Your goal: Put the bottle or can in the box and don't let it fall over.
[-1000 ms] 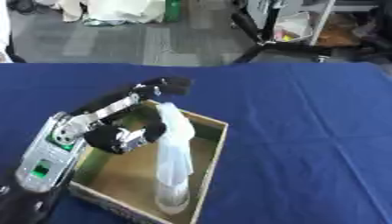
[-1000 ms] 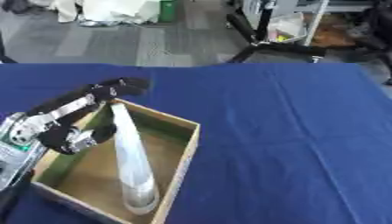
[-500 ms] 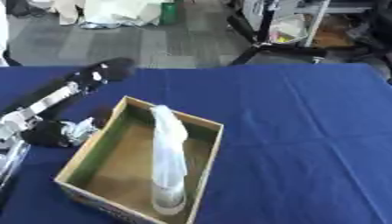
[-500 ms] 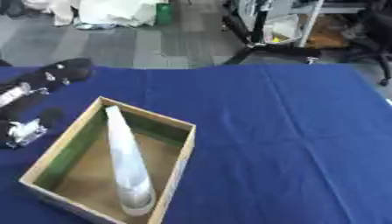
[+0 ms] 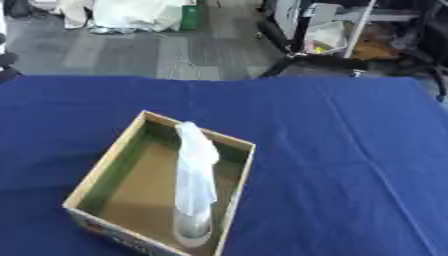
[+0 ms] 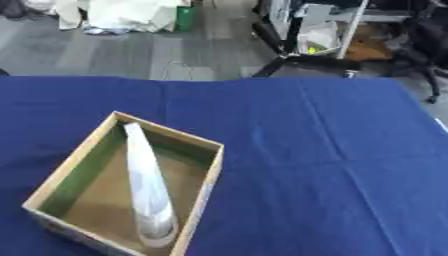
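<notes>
An office or lab: grey carpet floor (image 5: 131,50), wheeled chair base (image 6: 297,62), blue-clothed table (image 5: 350,150).

No text can be read; the print on the box (image 5: 114,242) is illegible.

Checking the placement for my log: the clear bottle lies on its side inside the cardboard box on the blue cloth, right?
Not quite. The left eye view shows the clear bottle standing upright inside the cardboard box on the blue cloth, not on its side.
</notes>
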You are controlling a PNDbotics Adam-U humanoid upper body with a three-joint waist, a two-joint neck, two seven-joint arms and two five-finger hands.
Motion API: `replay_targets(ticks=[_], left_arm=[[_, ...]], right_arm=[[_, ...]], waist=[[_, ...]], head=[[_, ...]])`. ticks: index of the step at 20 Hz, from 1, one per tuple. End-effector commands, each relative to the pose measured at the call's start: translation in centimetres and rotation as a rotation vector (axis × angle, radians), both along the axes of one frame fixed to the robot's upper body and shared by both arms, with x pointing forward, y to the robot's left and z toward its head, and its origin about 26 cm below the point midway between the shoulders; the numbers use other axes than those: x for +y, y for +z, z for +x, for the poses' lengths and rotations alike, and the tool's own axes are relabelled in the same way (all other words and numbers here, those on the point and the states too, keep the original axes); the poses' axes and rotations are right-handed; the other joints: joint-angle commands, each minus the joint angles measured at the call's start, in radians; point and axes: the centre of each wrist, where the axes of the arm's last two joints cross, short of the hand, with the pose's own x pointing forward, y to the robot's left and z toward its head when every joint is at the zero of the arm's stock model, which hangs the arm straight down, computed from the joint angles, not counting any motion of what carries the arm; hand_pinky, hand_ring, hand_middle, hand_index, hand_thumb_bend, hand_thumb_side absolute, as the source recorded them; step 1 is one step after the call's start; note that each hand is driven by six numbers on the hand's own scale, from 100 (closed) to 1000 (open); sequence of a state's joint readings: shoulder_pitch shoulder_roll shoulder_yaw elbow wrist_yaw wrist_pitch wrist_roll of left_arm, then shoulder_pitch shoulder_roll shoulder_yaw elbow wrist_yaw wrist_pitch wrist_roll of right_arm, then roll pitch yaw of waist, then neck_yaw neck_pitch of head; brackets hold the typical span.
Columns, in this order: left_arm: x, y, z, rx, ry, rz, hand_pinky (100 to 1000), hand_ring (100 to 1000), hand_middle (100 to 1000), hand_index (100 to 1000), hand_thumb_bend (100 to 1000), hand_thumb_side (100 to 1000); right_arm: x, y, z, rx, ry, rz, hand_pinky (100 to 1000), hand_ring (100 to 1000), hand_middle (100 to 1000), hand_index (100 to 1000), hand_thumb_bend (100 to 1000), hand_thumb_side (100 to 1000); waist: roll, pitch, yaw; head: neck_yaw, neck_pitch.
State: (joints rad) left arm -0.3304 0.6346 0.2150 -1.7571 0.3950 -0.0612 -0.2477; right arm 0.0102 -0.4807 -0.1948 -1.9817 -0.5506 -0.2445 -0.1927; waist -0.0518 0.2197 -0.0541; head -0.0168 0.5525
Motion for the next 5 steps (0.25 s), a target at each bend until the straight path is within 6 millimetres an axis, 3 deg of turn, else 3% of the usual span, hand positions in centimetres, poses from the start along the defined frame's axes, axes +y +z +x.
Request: replay_targets(ticks=[1, 4, 5], left_arm=[[2.0, 1.2, -1.3, -0.017, 0.079, -0.083, 1000, 1000, 1000, 1000, 100, 651], [3.0, 0.7, -2.1, -0.001, 0.099, -0.125, 1000, 1000, 1000, 1000, 100, 663], [3.2, 0.5, -2.2, 0.003, 0.106, -0.132, 1000, 933, 1000, 999, 100, 666]], right_arm=[[-0.4, 1.1, -0.2, -0.034, -0.004, -0.035, 970, 1000, 1000, 1000, 100, 526], [-0.4, 1.0, -0.2, -0.037, -0.006, -0.034, 970, 1000, 1000, 1000, 100, 526], [-0.4, 1.0, -0.2, -0.039, -0.007, -0.034, 970, 1000, 1000, 1000, 100, 527]], waist=[[-0.001, -0.014, 0.003], [-0.004, -0.012, 0.004], [-0.005, -0.011, 0.004]], head=[[-0.005, -0.004], [-0.008, -0.005], [-0.008, -0.005]])
